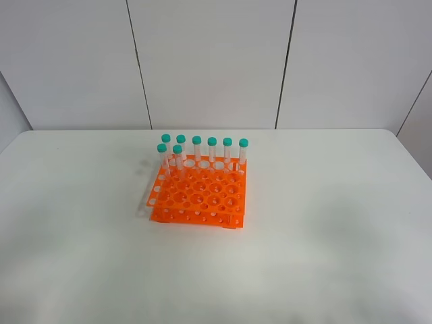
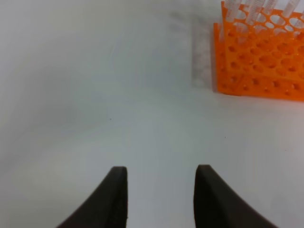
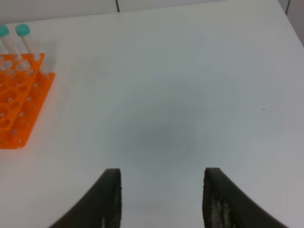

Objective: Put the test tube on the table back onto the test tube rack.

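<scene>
The room's back wall [image 1: 209, 61] is standing behind everything in pale panels, with thin dark seams running down between them. Below it the white surface [image 1: 324, 223] is filling most of the high view, its far corners rounding off, and soft grey shadows are lying across its near part.

Near the middle of the surface, slightly to the left, the orange test tube rack [image 1: 198, 197] is sitting flat, its top a grid of round holes and its sides showing smaller ones. Eight capped tubes [image 1: 212, 151] are standing upright in it with teal-green caps: six along the far row and two more just in front of them at the left end. The remaining holes are showing empty.

Just beside the rack's left side, a soft shadow [image 1: 143, 191] is lying on the surface, a faint shape running alongside that edge; the left wrist view shows it as a blurred grey strip [image 2: 201, 52] next to the orange wall.

The left gripper [image 2: 160, 197] is hovering over bare surface well short of the rack, its dark jaws apart and holding nothing. The right gripper [image 3: 161, 199] is hanging over bare surface off to the rack's right, jaws likewise spread wide and empty.
</scene>
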Controlling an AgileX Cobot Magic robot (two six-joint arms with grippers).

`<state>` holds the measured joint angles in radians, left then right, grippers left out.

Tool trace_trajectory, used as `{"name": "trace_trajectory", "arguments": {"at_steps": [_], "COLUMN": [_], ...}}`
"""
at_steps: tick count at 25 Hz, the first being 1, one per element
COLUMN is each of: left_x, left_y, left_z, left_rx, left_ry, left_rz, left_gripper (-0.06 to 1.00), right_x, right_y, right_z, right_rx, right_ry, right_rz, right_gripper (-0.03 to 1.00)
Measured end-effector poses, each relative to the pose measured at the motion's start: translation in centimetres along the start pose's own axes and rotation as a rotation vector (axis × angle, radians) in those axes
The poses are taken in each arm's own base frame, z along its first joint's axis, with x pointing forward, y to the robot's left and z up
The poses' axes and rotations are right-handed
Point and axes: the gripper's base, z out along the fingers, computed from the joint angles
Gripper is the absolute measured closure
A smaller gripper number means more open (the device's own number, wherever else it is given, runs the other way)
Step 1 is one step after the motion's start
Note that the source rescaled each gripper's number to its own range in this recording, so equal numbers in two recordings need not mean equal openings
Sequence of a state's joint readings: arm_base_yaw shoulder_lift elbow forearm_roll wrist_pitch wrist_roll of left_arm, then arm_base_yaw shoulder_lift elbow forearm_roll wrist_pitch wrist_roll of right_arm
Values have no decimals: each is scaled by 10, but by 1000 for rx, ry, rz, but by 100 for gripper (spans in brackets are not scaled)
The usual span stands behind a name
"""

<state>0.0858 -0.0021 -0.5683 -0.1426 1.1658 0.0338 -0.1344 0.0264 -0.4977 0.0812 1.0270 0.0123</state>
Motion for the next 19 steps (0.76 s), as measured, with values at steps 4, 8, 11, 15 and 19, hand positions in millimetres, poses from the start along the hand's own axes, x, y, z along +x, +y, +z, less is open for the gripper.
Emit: {"name": "trace_trajectory", "arguments": {"at_steps": [4,8,11,15,19], "left_x": [0,0,0,0,0], "left_y": [0,0,0,0,0], "left_z": [0,0,0,0,0], "left_rx": [0,0,0,0,0], "left_ry": [0,0,0,0,0], "left_rz": [1,1,1,1,1], "left_gripper": [61,61,61,61,61], "right_x": [0,0,0,0,0], "right_y": [0,0,0,0,0], "right_z": [0,0,0,0,0], "right_rx": [0,0,0,0,0], "right_ry": [0,0,0,0,0], "right_rz": [0,0,0,0,0], "right_gripper": [22,22,22,22,22]}}
